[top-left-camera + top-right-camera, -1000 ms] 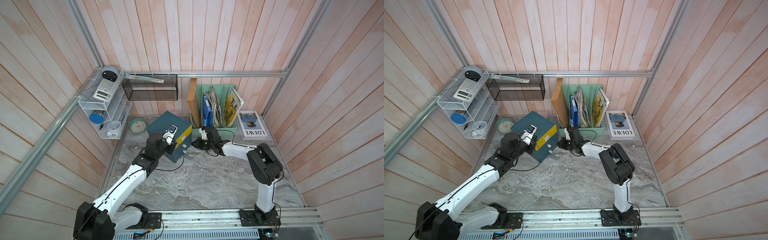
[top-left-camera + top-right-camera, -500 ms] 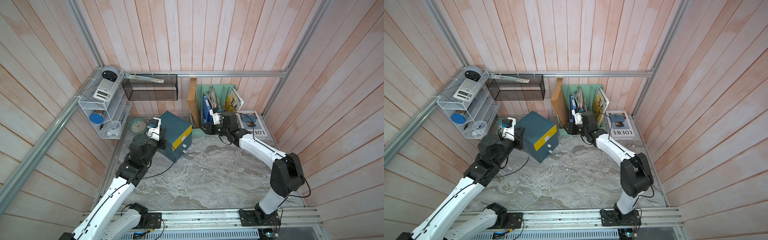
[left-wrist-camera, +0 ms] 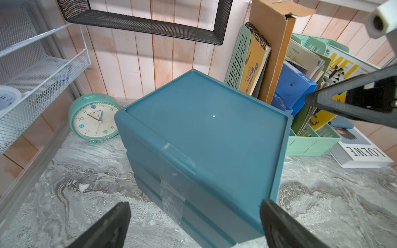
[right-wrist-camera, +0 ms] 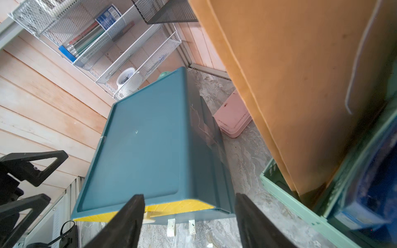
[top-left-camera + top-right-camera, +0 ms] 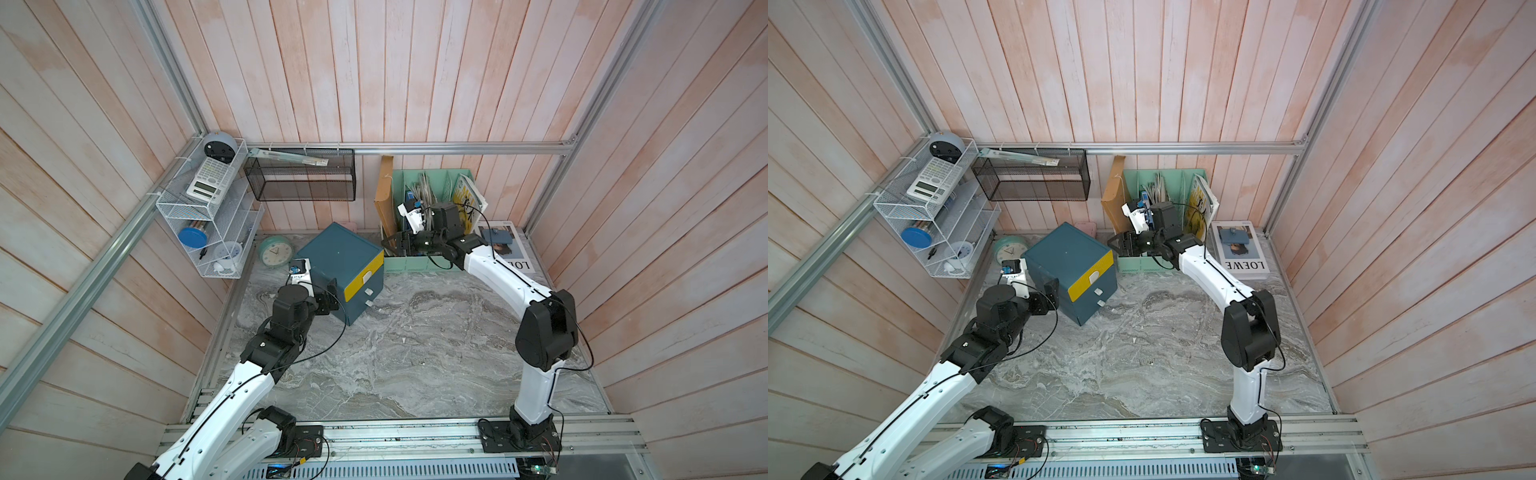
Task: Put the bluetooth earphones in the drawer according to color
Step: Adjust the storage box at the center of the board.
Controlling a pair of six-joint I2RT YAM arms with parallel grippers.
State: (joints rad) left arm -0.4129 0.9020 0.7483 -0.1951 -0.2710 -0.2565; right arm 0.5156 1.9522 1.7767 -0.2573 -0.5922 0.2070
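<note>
The drawer (image 5: 338, 259) (image 5: 1065, 257) is a dark teal chest with a yellow top front (image 4: 178, 207) and white tab handles (image 4: 171, 227); all its drawers are closed. The bluetooth earphones are out of view. My left gripper (image 5: 328, 297) (image 5: 1047, 297) hangs open at the chest's left near corner. In the left wrist view its fingers (image 3: 107, 227) straddle the taped side of the chest (image 3: 204, 133), apart from it. My right gripper (image 5: 394, 245) (image 5: 1119, 245) is open and empty over the front of the file rack, and in the right wrist view (image 4: 189, 216) it looks down on the chest top (image 4: 139, 150).
A mint file rack (image 5: 432, 266) with books and a brown envelope (image 4: 300, 85) stands just right of the chest. A pale pink box (image 4: 233, 117) lies behind the chest. A clock (image 5: 275, 250), a white wire shelf (image 5: 208, 216), a black mesh basket (image 5: 301, 178) and a LOEWE book (image 5: 1241, 249) line the back.
Both grippers have opened. The left arm pulled back from the chest's top front to its left near corner. The right arm rose from the table beside the chest to in front of the file rack.
</note>
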